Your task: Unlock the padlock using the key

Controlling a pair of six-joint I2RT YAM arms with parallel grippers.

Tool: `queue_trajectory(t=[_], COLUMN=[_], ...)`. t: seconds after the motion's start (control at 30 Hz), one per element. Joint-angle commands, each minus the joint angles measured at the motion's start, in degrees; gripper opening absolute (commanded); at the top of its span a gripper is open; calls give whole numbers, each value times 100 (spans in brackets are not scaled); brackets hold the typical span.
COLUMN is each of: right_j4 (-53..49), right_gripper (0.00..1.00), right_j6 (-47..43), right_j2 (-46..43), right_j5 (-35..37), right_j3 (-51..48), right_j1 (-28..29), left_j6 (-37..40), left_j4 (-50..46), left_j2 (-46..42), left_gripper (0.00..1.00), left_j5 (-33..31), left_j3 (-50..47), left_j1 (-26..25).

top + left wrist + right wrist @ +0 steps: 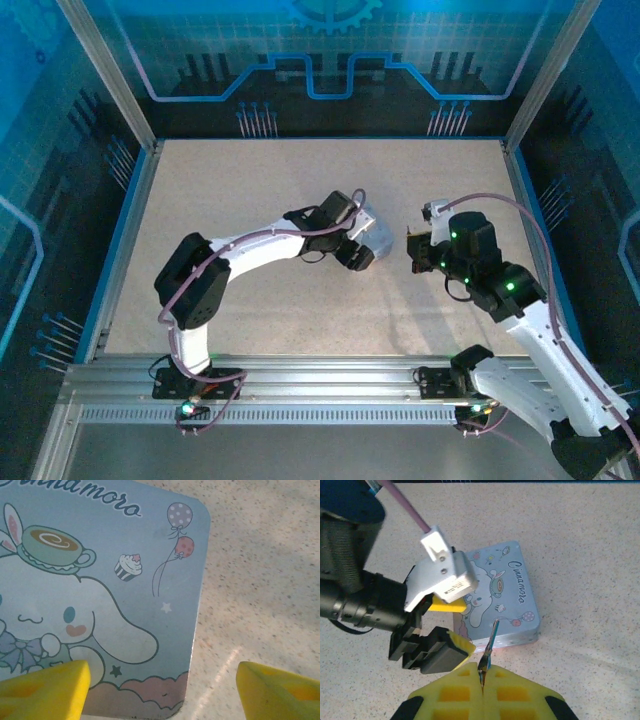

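My right gripper point(483, 672) is shut on the key point(490, 641), a thin blade that points up and away from the yellow pads toward the tin box point(506, 592). The box is a pale blue tin with a cartoon rabbit-eared figure on its lid, lying flat on the table. My left gripper point(162, 690) hovers open over the near corner of the tin box point(100, 580), with one yellow finger point(45, 690) above the lid and the other past its edge. In the top view the left gripper point(358, 248) sits at the box point(380, 232) and the right gripper point(415, 250) is just right of it. The padlock is out of view.
The speckled beige table point(250, 180) spreads out around the box, bounded by blue walls and an aluminium frame point(300, 375) at the near edge. The left arm's wrist and white camera housing point(442, 572) hang over the left half of the box.
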Motion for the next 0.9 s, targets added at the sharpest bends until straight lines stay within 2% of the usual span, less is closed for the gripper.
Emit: queue_trajectory(t=[0.0,0.13,0.3,0.57,0.87], right_j4=[195,742,1845,2998,3527], right_gripper=[0,0,0,0,0], right_j6=[219,540,1102,1430,1493], right_j2=[101,367,921,2112,3332], right_j5=[-505,-1250,-1831,-2083,-2207], right_j3=[-114,-521,-1010,-1052,-629], right_j1=[-259,-577,-667,-625,-555], left_j6=[-443,-736,-1173,-1350,-999], left_j4=[274,550,957,1321,1873], left_j2=[-316,-497,-922,-1331,-998], left_gripper=[79,80,81,81,79], left_j5=[407,741,1044,1356,1444], left_j3=[-276,-369,-683,-1574,-2042], left_j1=[-37,61,506,1335,1469])
